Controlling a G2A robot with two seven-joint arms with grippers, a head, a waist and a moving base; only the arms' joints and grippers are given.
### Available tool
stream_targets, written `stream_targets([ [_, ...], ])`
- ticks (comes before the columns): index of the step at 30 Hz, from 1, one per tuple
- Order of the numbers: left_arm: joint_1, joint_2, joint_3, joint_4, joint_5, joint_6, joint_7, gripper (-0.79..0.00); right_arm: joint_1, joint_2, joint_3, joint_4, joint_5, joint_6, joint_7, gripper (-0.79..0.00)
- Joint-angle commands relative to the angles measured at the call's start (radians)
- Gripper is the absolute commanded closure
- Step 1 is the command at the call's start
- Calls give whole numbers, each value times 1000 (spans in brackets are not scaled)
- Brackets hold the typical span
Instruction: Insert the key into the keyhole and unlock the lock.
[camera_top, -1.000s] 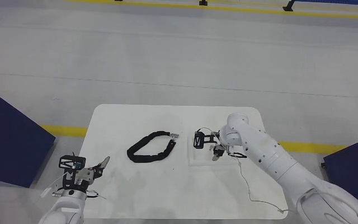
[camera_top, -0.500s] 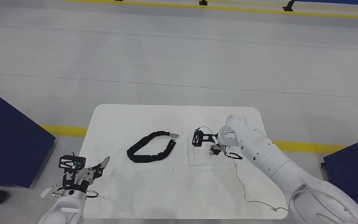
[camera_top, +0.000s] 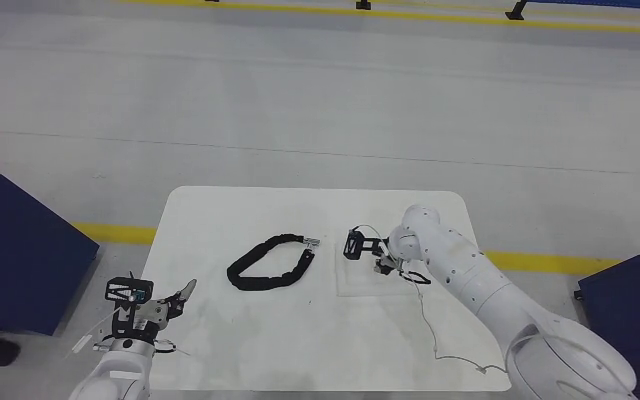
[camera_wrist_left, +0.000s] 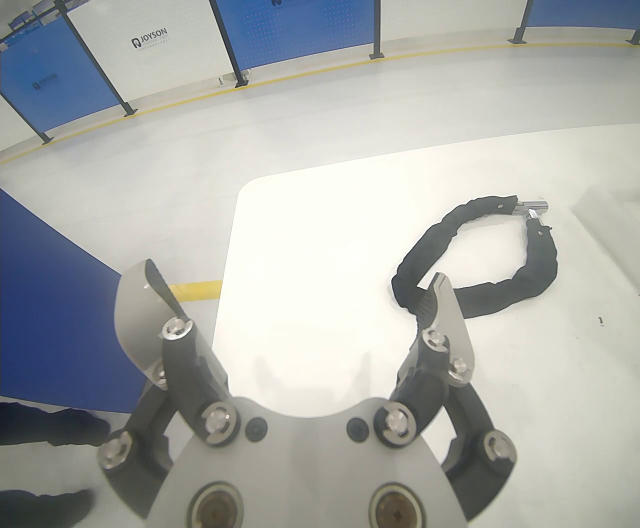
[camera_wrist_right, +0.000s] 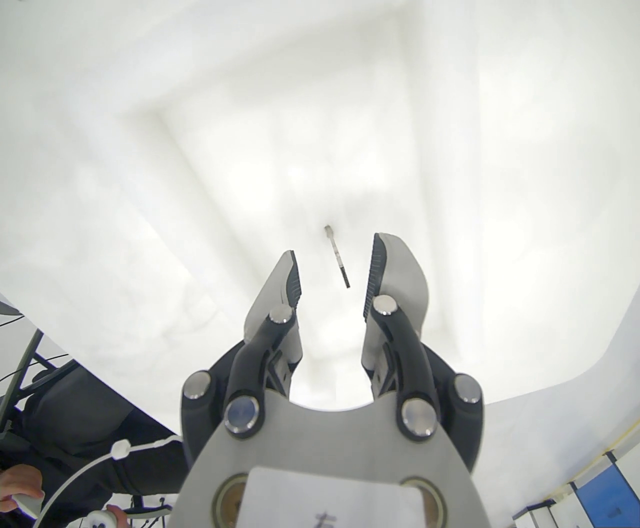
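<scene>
The white worktop (camera_top: 250, 340) with rounded corners carries all the things. The right arm (camera_top: 470, 275) is bent over the right half of the worktop, and a thin cable (camera_top: 432, 330) hangs from it and runs across the surface toward the near right corner.

A chain lock (camera_top: 265, 265) in a black cloth sleeve lies about in the middle of the worktop, bent into an open loop. Its two metal ends (camera_wrist_left: 532, 206) lie close together on the side that faces the tray. I cannot tell where the keyhole is.

A shallow white tray (camera_top: 345, 282) lies flat just to the right of the chain lock, near it but apart.

The left gripper (camera_wrist_left: 292, 272) hangs over the near left corner of the worktop, well apart from the chain lock. Its jaws are spread wide and hold nothing.

The right gripper (camera_wrist_right: 334, 248) hangs over the tray and points down into it. Its jaws are parted only a little and are empty.

The key (camera_wrist_right: 337, 256), thin and small, lies on the tray floor under the gap between these jaws, and they do not seem to touch it
</scene>
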Motion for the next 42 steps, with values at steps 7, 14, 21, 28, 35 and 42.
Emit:
stream_targets([
  [7, 0, 0, 0, 0, 0, 0, 0, -785, 3, -15, -2, 25, -14, -30, -12, -203],
  [14, 0, 0, 0, 0, 0, 0, 0, -785, 2, -24, 1, 31, -26, -33, -14, 0],
  [21, 0, 0, 0, 0, 0, 0, 0, -785, 4, -28, 7, 24, -45, -28, -7, 0],
  [28, 0, 0, 0, 0, 0, 0, 0, -785, 4, -5, 41, -47, -74, -23, 1, 0],
  [35, 0, 0, 0, 0, 0, 0, 0, -785, -45, 49, 96, -195, -120, -19, 53, 0],
  [42, 0, 0, 0, 0, 0, 0, 0, -785, -126, 114, 172, -355, -183, -3, 118, 0],
])
